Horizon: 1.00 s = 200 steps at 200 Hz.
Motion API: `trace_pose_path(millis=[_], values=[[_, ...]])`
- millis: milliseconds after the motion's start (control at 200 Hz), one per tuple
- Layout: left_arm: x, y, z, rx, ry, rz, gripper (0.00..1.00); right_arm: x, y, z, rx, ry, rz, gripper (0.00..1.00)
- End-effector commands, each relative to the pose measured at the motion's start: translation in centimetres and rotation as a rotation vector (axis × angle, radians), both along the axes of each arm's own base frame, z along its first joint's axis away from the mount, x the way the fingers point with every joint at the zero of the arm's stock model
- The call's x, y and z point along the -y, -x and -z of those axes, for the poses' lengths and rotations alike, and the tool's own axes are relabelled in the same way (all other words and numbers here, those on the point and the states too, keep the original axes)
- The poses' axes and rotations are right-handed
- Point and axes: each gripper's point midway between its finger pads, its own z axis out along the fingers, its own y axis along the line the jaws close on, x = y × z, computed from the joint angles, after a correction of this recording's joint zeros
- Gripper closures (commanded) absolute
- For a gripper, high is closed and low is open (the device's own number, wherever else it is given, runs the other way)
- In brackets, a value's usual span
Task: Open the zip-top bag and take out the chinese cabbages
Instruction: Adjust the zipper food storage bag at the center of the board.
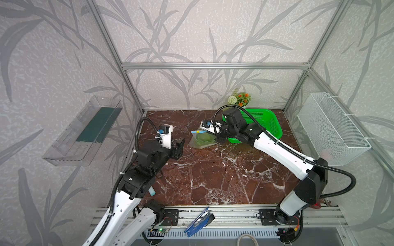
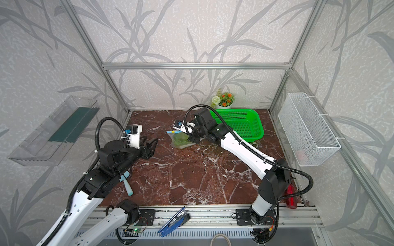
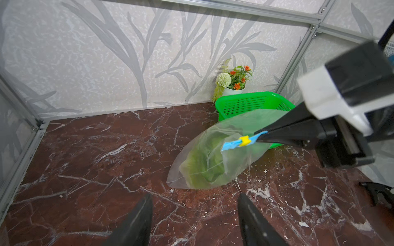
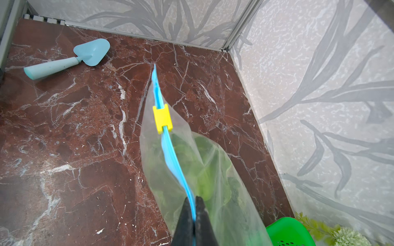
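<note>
The desk (image 1: 213, 181) is dark red marble with white veins, closed on three sides by papered walls (image 1: 191, 32) in a metal frame. The right claw (image 4: 194, 204) is pressed together on the blue zip strip (image 4: 170, 153) of the bag (image 3: 234, 161) and holds this edge up, while the bag's bottom lies on the desk. The cabbages (image 3: 204, 168) are inside, below this claw. The left claw (image 3: 195, 194) is spread and empty, well apart from the bag, with bare desk between. Just behind the right claw stands a green basket (image 1: 266, 121), near the far corner.
</note>
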Motion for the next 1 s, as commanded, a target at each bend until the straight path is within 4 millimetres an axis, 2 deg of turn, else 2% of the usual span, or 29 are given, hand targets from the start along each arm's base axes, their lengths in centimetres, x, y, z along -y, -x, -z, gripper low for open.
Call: trace_pose_path(millis=[0, 210, 385, 545, 665, 790, 995], values=[[2.5, -0.1, -1.9, 0.161, -0.038, 0.161, 0.36, -0.4, 1.4, -2.2, -0.023, -0.056, -0.054, 1.0], [3.6, -2.5, -0.6, 0.08, -0.118, 0.207, 0.35, -0.3, 1.5, -2.3, -0.026, -0.065, -0.068, 1.0], [5.4, -2.4, -0.5, 0.094, -0.098, 0.357, 0.35, -0.1, 1.6, -2.2, -0.028, -0.065, -0.072, 1.0], [5.5, -3.0, 0.6, 0.027, -0.063, 0.423, 0.49, 0.2, 1.4, -2.5, -0.026, -0.076, -0.069, 1.0], [5.7, -3.0, 0.0, 0.052, -0.023, 0.448, 0.65, 0.4, 1.3, -2.5, -0.026, -0.078, -0.066, 1.0], [6.3, -2.6, -1.0, 0.083, 0.032, 0.498, 0.66, 0.4, 1.4, -2.5, -0.03, -0.08, -0.065, 1.0], [6.9, -2.4, -1.1, 0.076, 0.062, 0.537, 0.67, 0.4, 1.5, -2.5, -0.035, -0.087, -0.067, 1.0]])
